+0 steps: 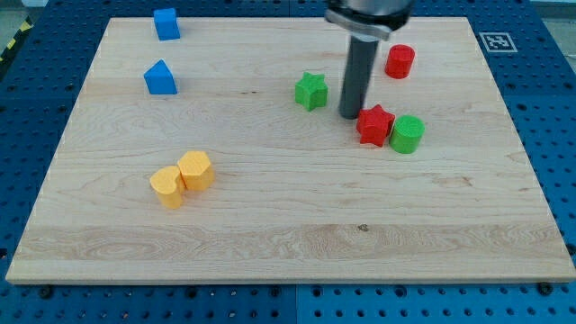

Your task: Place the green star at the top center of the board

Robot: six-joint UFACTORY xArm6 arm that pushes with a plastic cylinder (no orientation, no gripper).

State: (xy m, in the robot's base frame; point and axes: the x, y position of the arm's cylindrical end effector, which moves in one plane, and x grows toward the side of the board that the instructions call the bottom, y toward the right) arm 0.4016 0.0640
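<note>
The green star [310, 91] lies on the wooden board [288, 225], a little right of centre in the upper half. My tip [350, 116] stands just to the star's right and slightly lower, apart from it by a small gap. The tip is close beside the upper left of the red star [374, 124]. The rod rises from the tip to the view's top.
A green cylinder [407, 134] touches the red star's right side. A red cylinder [400, 61] sits at the upper right. Two blue blocks [166, 23] [160, 78] lie at the upper left. A yellow heart [166, 186] and a yellow block [196, 170] touch at the lower left.
</note>
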